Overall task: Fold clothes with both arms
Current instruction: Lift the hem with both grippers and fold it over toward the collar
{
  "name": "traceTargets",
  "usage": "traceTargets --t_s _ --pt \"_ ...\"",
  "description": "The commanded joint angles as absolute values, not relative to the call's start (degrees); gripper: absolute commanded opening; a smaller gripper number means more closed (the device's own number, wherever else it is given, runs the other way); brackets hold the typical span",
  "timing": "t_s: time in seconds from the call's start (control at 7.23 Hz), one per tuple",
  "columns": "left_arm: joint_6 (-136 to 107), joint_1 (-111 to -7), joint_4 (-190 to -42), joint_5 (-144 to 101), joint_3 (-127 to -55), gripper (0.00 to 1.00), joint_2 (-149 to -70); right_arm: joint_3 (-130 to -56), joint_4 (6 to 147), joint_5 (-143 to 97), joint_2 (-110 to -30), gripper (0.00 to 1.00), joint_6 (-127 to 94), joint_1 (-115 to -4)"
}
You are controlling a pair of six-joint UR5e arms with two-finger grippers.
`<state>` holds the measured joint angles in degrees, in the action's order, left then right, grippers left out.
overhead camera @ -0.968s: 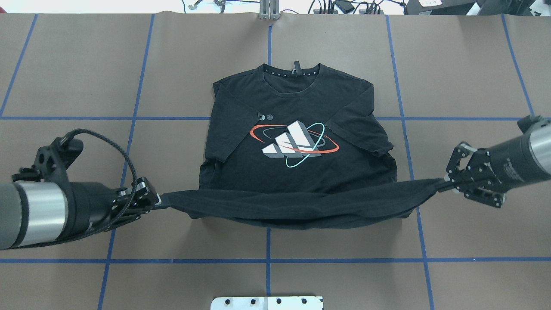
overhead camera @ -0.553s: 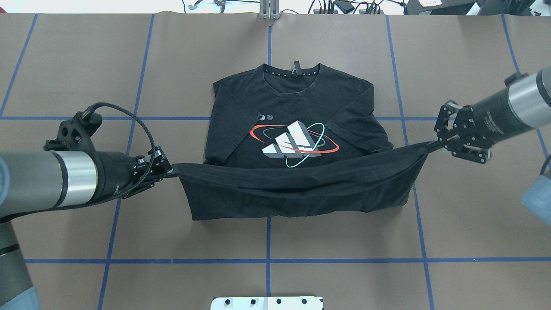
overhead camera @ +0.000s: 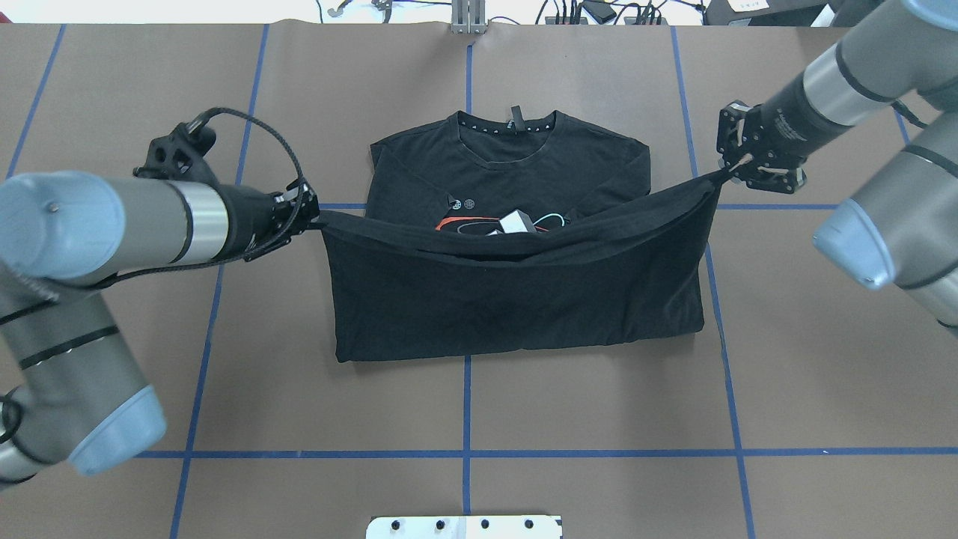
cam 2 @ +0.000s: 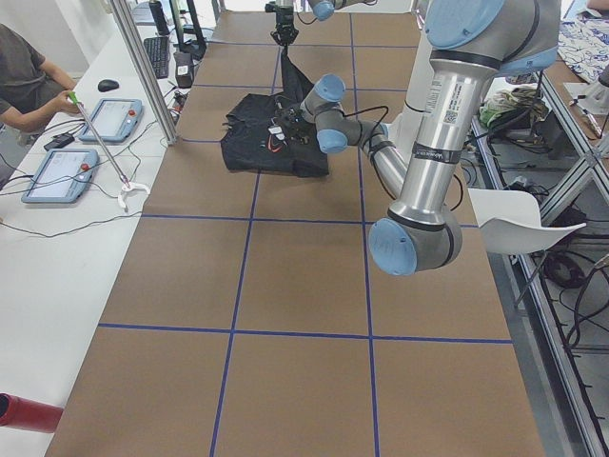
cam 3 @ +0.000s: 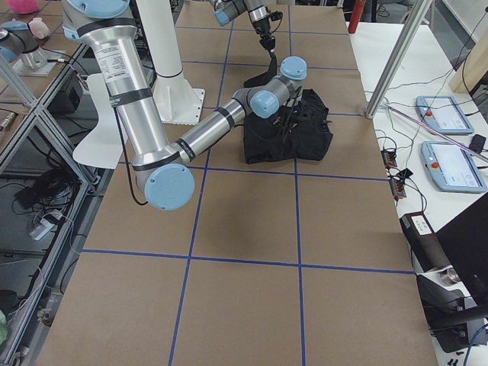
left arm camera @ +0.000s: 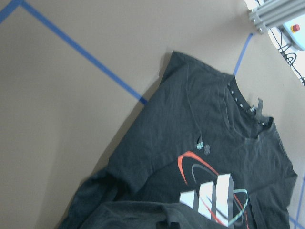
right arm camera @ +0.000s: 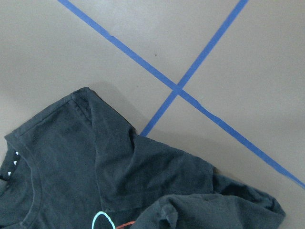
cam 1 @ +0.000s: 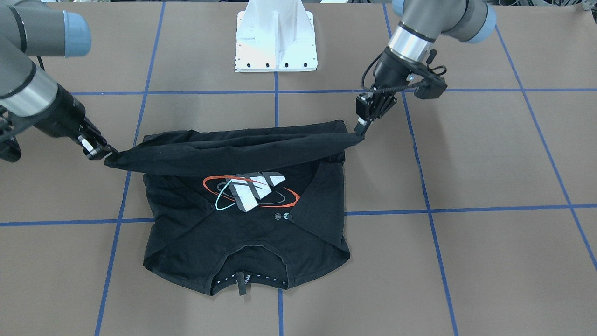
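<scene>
No legible text or numbers; t-shirt (cam 1: 242,233) chest print (cam 1: 249,187) is wordless: three white bars, orange and teal rings

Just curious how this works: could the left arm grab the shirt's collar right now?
Probably not yet: the left gripper is shut on the lifted hem corner of the t-shirt. The collar itself lies uncovered, nothing in the way.

- brown matte tabletop (overhead camera: 599,419), split into big squares by blue tape lines (overhead camera: 599,452)
- long white side bench (cam 2: 38,257) on the left of the left-end view, two blue-framed tablets (cam 2: 57,176) on it
- silver aluminium post (cam 2: 145,71) upper left there
</scene>
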<state>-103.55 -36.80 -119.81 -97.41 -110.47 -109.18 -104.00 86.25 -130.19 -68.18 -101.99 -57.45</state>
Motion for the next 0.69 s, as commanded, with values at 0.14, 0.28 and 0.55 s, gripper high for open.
traceTargets --t_s 0.14,0.28,0.55 --pt "-98.36 -40.94 -132.32 -97.38 -89.53 0.00 -117.23 -88.71 85.00 -121.51 -59.42 0.00 -96.88 -54.07" --pt "-96.96 -42.87 -135.67 -97.30 -83.03 0.05 -119.42 -84.33 83.34 -120.86 -57.41 0.00 -96.33 -54.05" --pt "-92.31 -46.30 -142.87 -97.29 -70.37 0.62 -125.31 -74.56 74.67 -119.63 -54.85 0.38 -96.06 -54.05"
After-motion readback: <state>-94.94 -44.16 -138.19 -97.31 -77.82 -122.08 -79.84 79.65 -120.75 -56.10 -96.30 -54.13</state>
